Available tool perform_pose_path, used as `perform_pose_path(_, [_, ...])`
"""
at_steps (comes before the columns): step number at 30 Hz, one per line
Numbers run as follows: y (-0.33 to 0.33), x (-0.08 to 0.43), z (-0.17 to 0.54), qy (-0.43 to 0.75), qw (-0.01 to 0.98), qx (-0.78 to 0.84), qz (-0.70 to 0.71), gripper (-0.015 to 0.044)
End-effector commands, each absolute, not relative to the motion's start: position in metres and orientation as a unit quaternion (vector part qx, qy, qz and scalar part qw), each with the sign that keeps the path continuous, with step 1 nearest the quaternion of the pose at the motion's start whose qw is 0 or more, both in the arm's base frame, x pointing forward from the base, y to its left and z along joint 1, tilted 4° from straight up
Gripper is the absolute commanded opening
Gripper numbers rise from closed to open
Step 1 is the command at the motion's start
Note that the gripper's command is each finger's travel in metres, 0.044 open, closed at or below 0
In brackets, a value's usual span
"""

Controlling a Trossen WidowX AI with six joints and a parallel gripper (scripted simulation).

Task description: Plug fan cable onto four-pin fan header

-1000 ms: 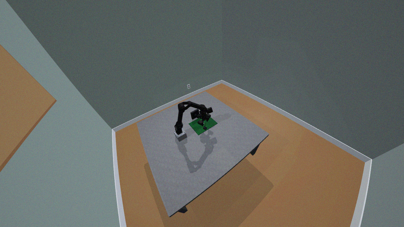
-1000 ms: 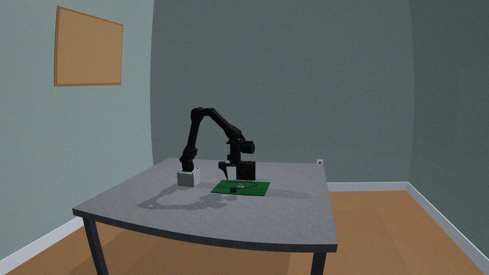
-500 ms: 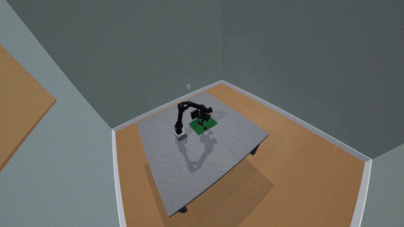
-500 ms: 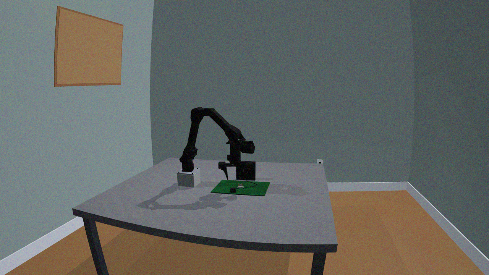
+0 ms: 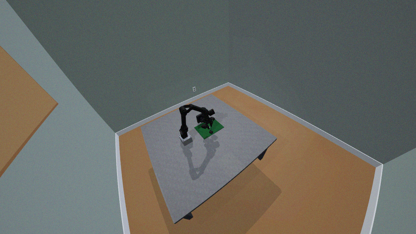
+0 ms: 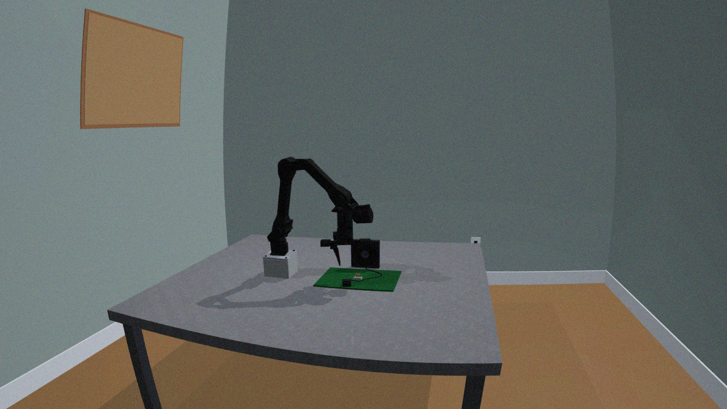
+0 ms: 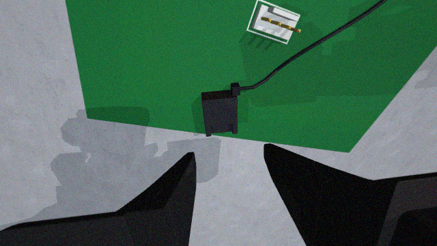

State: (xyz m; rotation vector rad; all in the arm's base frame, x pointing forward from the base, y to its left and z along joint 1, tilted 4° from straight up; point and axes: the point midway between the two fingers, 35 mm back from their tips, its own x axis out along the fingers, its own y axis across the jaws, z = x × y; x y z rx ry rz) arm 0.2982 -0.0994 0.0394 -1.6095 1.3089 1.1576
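grey table (image 6: 314,325) with dark legs, curved front edge, standing on orange-brown floor (image 6: 559,345). white skirting (image 6: 546,277) along foot of walls. grey-green walls; back wall (image 6: 416,112) darker than left wall (image 6: 45,213). orange-brown cork board (image 6: 130,72) with darker frame, hung high on left wall. small white wall socket (image 6: 475,240) low on back wall, just above far table edge in exterior view; same socket (image 5: 194,88) seen from top view. soft shadows across table top and on floor beneath table.
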Motion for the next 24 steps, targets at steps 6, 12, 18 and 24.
perform_pose_path(6, [-0.102, 0.298, 0.011, 0.514, 0.373, -0.63, 0.447, 0.021])
perform_pose_path(12, [-0.103, 0.299, 0.007, 0.514, 0.373, -0.63, 0.447, 0.021])
perform_pose_path(18, [-0.103, 0.299, -0.002, 0.514, 0.373, -0.63, 0.447, 0.021])
perform_pose_path(24, [-0.104, 0.299, -0.012, 0.514, 0.373, -0.63, 0.447, 0.021])
